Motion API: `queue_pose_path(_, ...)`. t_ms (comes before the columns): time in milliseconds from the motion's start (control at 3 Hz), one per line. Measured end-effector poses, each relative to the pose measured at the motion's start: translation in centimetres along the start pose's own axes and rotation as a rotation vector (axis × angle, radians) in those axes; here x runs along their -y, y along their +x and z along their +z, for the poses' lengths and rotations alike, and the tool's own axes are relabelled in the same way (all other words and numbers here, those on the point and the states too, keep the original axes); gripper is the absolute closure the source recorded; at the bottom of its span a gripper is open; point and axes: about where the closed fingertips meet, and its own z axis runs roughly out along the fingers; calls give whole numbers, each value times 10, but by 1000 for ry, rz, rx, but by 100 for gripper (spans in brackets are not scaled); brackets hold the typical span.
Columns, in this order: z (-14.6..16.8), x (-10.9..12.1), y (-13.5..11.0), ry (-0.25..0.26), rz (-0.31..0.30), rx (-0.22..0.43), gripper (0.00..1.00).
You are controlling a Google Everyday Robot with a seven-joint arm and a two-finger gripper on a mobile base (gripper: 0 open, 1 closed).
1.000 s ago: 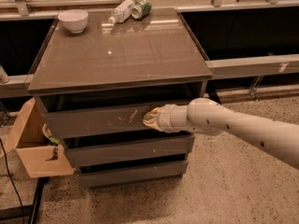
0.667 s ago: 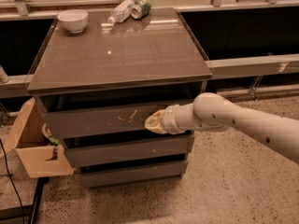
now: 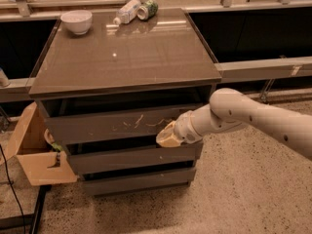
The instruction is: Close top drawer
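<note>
Cream gripper [image 3: 168, 135], jaws pressed together, touches the scratched top drawer [image 3: 97, 128] near its right end, below the front-right corner of the worktop [image 3: 122, 57].

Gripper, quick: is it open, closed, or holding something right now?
Gripper: closed; it is at the right end of the wide grey-brown, white-scratched top drawer.
</note>
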Motion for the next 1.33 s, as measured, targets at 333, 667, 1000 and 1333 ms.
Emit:
queue_pose_path(333, 1, -5, -1, -20, -4, 0, 73)
queue_pose_path(667, 1, -5, -1, -20, -4, 0, 50)
queue_pose_path(1000, 1, -5, -1, -20, -4, 0, 26)
queue_pose_path(1333, 1, -5, -1, -20, -4, 0, 5)
